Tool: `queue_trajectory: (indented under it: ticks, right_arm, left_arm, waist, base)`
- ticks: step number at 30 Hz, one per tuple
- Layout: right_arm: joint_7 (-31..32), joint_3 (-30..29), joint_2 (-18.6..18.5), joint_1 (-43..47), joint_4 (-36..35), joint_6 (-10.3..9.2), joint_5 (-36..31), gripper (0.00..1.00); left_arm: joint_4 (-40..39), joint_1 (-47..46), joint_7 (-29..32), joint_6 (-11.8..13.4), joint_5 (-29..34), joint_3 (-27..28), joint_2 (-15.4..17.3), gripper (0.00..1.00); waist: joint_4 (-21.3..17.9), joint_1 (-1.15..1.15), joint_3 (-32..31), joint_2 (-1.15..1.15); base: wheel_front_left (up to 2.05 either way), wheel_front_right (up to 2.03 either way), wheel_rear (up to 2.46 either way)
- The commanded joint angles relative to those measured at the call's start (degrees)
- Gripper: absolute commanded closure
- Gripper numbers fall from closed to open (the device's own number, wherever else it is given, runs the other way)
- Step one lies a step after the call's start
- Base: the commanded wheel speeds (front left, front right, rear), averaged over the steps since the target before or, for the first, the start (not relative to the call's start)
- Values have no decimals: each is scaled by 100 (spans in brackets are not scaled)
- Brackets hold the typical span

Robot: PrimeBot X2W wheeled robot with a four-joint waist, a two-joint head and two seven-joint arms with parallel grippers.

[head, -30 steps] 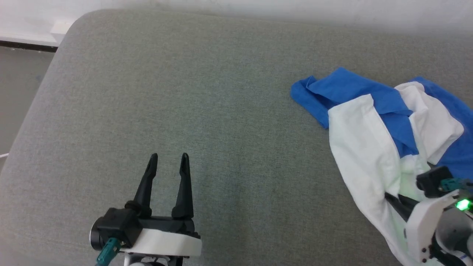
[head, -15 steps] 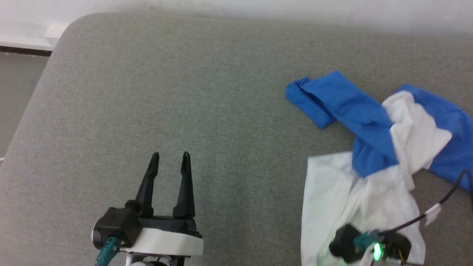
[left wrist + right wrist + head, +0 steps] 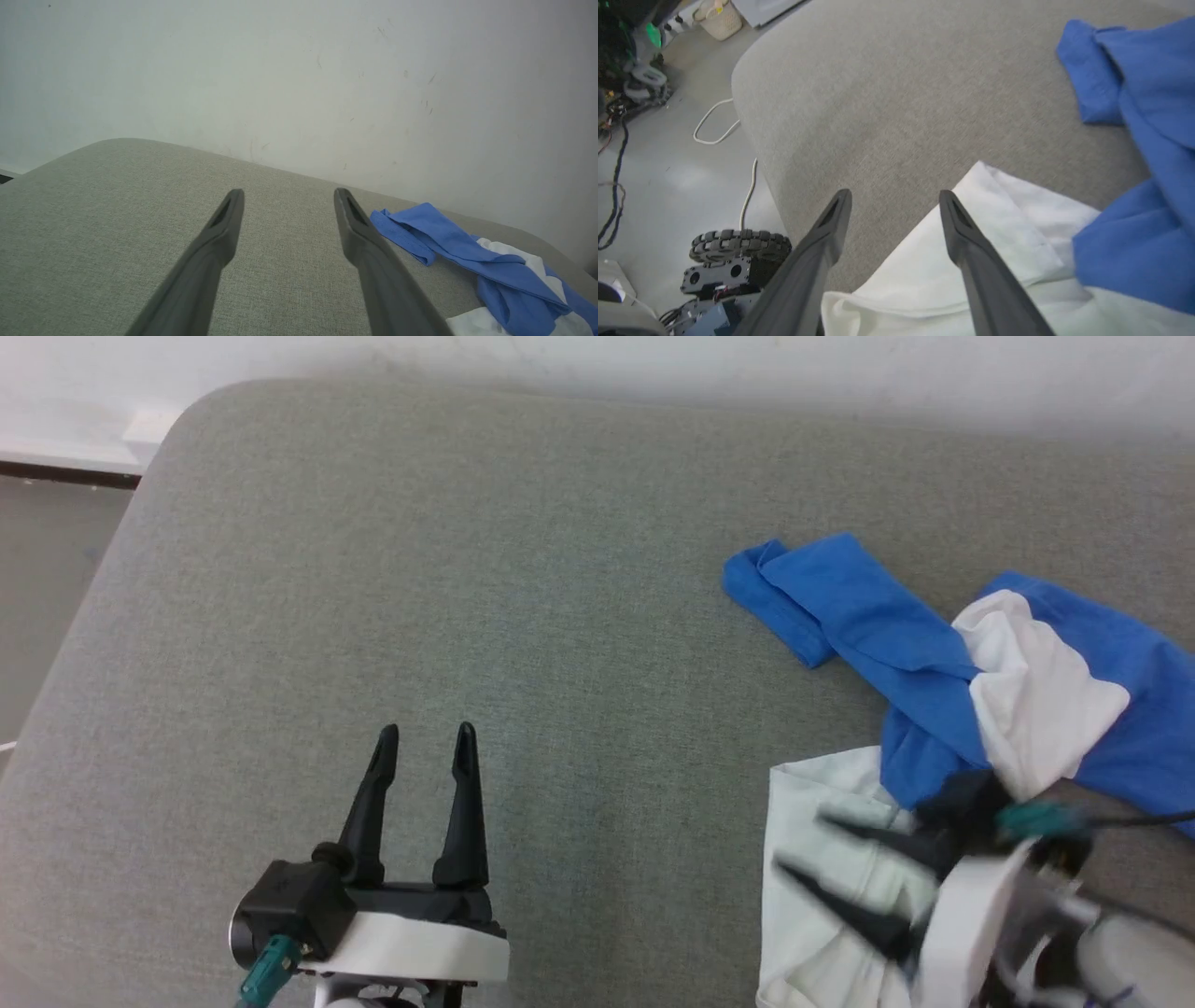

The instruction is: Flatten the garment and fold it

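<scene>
We find the garment point(image 3: 896, 625) rightward on the cushion point(image 3: 467, 569), our right gripper point(image 3: 801, 843) over it, left gripper point(image 3: 427, 732) well apart.

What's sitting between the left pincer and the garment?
Nothing but bare grey cushion lies between the left pincer and the garment; the head view shows the whole stretch, and the left wrist view agrees.

Right gripper point(image 3: 801, 842) has let go of the garment point(image 3: 896, 625); its fingers point(image 3: 854, 913) now gape
</scene>
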Motion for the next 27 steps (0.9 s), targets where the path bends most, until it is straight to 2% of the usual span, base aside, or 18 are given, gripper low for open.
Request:
queue_trajectory:
  ticks: [1,5,8,12,15,17,19,24,27]
  right_arm:
    - [-278,-426,149,6,-17,-4,50,0]
    - [-1016,-1899,585,439,-7,-4,-379,0]
    - [-1429,-3070,1116,986,-31,-4,-953,0]
    - [-1845,-4518,1981,1686,-91,-4,-1991,0]
    - [-2146,-5380,2784,2073,-140,-4,-2531,0]
    - [-2266,-5680,3169,2233,-157,-4,-2756,0]
    - [-2313,-5765,3367,2301,-188,-4,-2846,0]
    - [-2308,-5747,3507,2207,-311,-4,-2903,0]
    - [-2283,-5792,3529,2060,-388,-4,-2914,0]
  left_arm:
    - [-32,9,-27,-2,2,19,-4,0]
    - [-101,32,-27,-12,48,44,-4,0]
    - [-173,69,-27,-17,97,76,-4,0]
    - [-256,136,-27,-15,148,104,-4,0]
    - [-324,211,-27,1,165,121,-4,0]
    - [-331,271,-27,4,169,115,-4,0]
    - [-313,289,-27,0,197,106,-4,0]
    - [-136,-124,2,-177,414,-65,74,0]
    - [64,-778,471,-347,614,-283,208,0]
  waist:
    - [-51,0,-29,0]
    - [-125,0,-11,0]
    - [-201,0,30,0]
    - [-310,0,85,0]
    - [-388,0,140,0]
    - [-460,0,168,0]
    - [-557,0,197,0]
    - [-731,0,312,0]
    - [-785,0,462,0]
  base:
    - [0,0,0]
    - [0,0,0]
    - [0,0,0]
    - [0,0,0]
    - [0,0,0]
    - [0,0,0]
    - [0,0,0]
    - [0,0,0]
    - [0,0,0]
